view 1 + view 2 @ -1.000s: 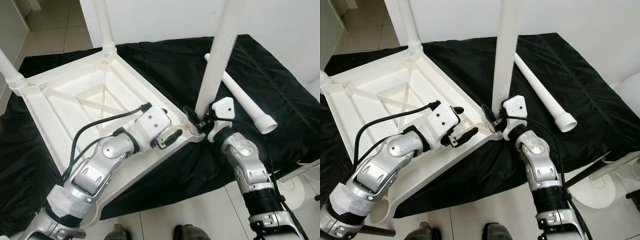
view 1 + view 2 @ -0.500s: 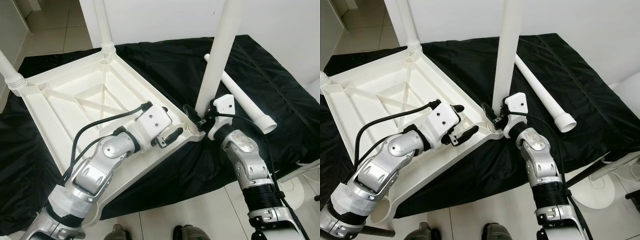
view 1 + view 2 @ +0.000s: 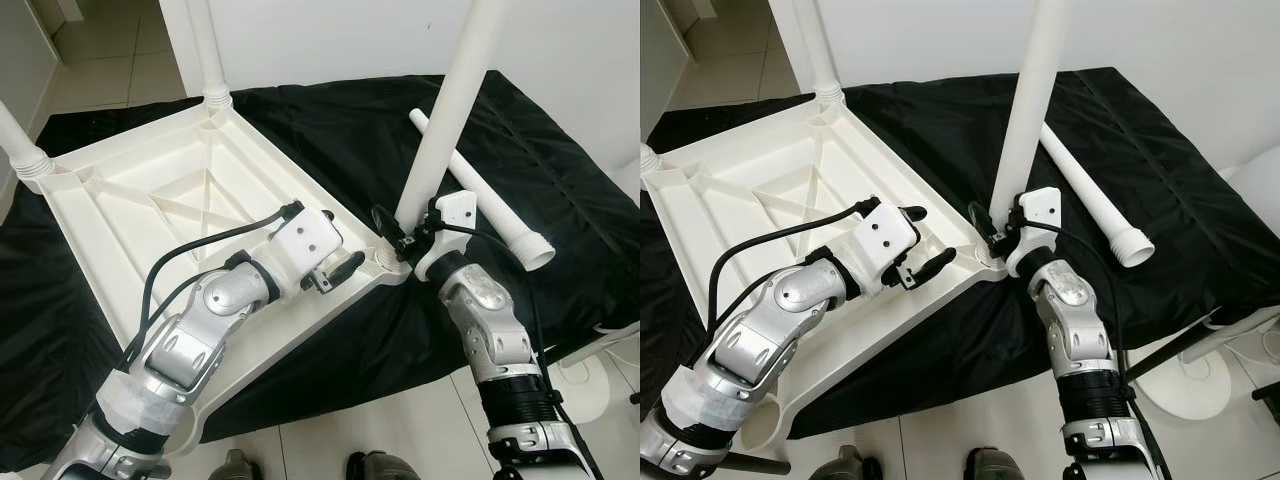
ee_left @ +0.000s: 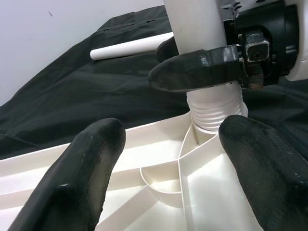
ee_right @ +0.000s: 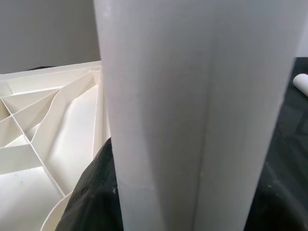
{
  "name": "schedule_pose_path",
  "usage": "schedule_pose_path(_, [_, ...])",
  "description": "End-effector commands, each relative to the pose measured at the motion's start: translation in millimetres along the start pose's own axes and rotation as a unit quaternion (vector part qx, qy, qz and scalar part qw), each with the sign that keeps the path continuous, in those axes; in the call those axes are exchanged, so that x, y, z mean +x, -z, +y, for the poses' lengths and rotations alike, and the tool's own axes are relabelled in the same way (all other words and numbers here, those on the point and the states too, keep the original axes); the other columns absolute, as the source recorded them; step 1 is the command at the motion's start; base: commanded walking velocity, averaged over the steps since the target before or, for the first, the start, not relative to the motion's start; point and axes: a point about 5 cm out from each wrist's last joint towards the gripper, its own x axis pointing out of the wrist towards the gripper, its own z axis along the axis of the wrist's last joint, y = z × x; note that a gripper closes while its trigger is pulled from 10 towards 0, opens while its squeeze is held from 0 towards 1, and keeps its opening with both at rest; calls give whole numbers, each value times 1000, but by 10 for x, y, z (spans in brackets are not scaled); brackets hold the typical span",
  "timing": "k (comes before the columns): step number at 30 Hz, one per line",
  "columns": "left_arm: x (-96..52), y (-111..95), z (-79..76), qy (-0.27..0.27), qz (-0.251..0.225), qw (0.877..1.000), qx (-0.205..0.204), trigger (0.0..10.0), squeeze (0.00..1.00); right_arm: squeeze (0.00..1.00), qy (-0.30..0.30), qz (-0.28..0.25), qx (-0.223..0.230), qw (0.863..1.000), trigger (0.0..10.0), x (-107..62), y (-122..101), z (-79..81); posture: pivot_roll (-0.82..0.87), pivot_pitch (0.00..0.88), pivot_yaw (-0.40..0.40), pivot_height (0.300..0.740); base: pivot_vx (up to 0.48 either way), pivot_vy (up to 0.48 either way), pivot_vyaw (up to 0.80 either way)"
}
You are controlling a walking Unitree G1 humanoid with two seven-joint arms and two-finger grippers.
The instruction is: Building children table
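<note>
Tabletop (image 3: 150, 200): white plastic, upside down on the black cloth (image 3: 330, 130), ribbed underside up, near right corner well inside the cloth's near edge.
Upright leg (image 3: 450, 110): standing in the near right corner socket, leaning slightly right.
Right gripper (image 3: 998, 232): clenched around the upright leg just above its ribbed base; forearm raised steeply from below, wrist bent toward the socket.
Left gripper (image 3: 340, 268): released, fingers (image 4: 91, 163) spread over the tabletop's near right corner, just left of the socket; elbow bent, forearm angled across the tabletop's near edge.
Loose leg (image 3: 490, 205): lying on the cloth, right of the upright leg.
Far legs: two already standing at the far corners.
</note>
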Motion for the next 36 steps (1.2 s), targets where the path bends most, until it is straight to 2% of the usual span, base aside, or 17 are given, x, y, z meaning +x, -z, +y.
schedule_pose_path(1, [-16, 27, -6, 5, 3, 1000, 2, 10000, 0, 0, -14, 81, 11, 997, 10000, -104, 370, 109, -49, 81, 45, 740, 0, 0, 0])
schedule_pose_path(6, [-19, 22, -2, 3, 3, 1000, 2, 10000, 0, 0, -31, 36, -40, 998, 10000, -186, 337, 186, -44, 87, 42, 740, 0, 0, 0])
schedule_pose_path(10, [-28, 25, 4, 0, 4, 1000, 3, 10000, 0, 0, -29, 17, -39, 999, 10000, -240, 355, 228, -45, 91, 41, 740, 0, 0, 0])
schedule_pose_path(13, [-35, 26, 2, -1, 4, 1000, 2, 10000, 0, 0, -22, -3, -15, 1000, 10000, -255, 343, 268, -46, 96, 44, 740, 0, 0, 0])
schedule_pose_path(18, [-34, 25, 5, -1, 4, 1000, 2, 10000, 0, 0, -30, -18, -22, 999, 10000, -263, 317, 302, -46, 99, 44, 740, 0, 0, 0])
schedule_pose_path(22, [-34, 22, 11, -2, 4, 1000, 2, 10000, 0, 0, -29, -14, -22, 999, 10000, -273, 345, 311, -46, 103, 46, 740, 0, 0, 0])
schedule_pose_path(23, [-31, 19, 15, -3, 4, 1000, 2, 10000, 0, 0, -26, 7, -10, 1000, 10000, -257, 380, 292, -46, 106, 46, 740, 0, 0, 0])
schedule_pose_path(29, [-23, 10, 30, -6, 3, 1000, 3, 10000, 0, 0, -23, 66, -7, 998, 10000, -154, 379, 214, -48, 116, 48, 740, 0, 0, 0])
schedule_pose_path(36, [4, -23, 26, -9, -4, 1000, 1, 10000, 0, 0, -41, 67, -5, 997, 10000, -45, 268, 196, -47, 113, 42, 740, 0, 0, 0])
